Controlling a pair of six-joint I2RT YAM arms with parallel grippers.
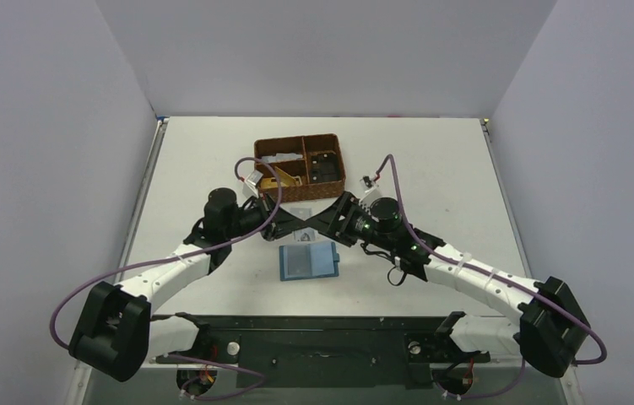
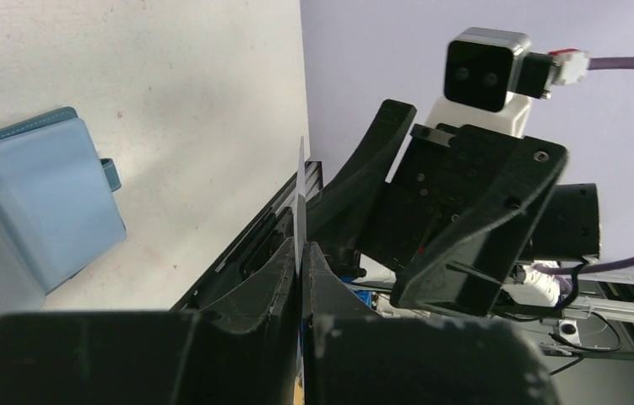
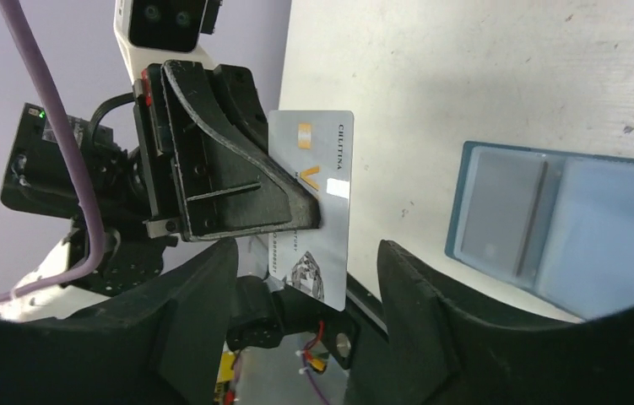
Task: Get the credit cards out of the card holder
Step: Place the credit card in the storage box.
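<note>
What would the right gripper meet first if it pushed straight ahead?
Probably the credit card, pinched by the left gripper, standing just ahead of the open right gripper; depth is unclear.

Seen from above, the left arm (image 1: 170, 270) rises from its base at 7 o'clock, runs toward 1 o'clock to a raised elbow, then bends so its wrist points toward 4 o'clock. The right arm (image 1: 465, 274) mirrors it from 5 o'clock, running toward 10 o'clock, with its wrist aimed toward 8 o'clock. The two wrists meet tip to tip at mid-counter. The left tool (image 2: 300, 253) has its jaws pressed together, pinching a credit card (image 3: 334, 245) on edge. The right tool (image 3: 309, 251) faces it with its fingers spread wide, one on either side of that card and not gripping it.
</note>
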